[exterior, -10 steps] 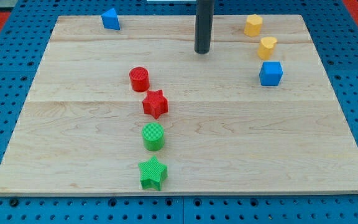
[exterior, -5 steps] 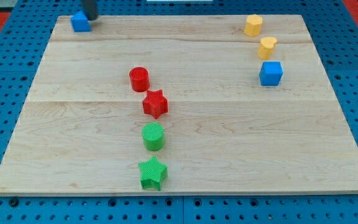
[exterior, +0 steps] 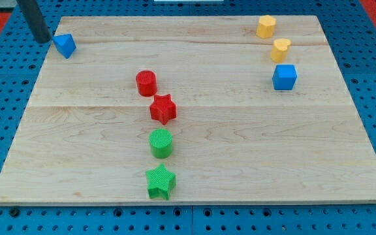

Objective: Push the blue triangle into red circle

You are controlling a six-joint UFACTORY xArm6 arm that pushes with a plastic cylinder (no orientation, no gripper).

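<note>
The blue triangle (exterior: 64, 45) lies at the board's left edge near the view's top left. The red circle (exterior: 146, 83) stands right of and below it, well apart, near the board's middle. My tip (exterior: 42, 39) is just left of the blue triangle, off the board's left edge, close to it or touching it.
A red star (exterior: 163, 109), a green circle (exterior: 160, 143) and a green star (exterior: 160, 182) line up below the red circle. At the top right are two yellow blocks (exterior: 266, 26) (exterior: 281, 49) and a blue cube (exterior: 284, 76). The wooden board (exterior: 240, 143) lies on blue pegboard.
The rod swung from the top middle to the top left. The blue triangle was pushed left and then down along the board's left edge. The other blocks have not moved.
</note>
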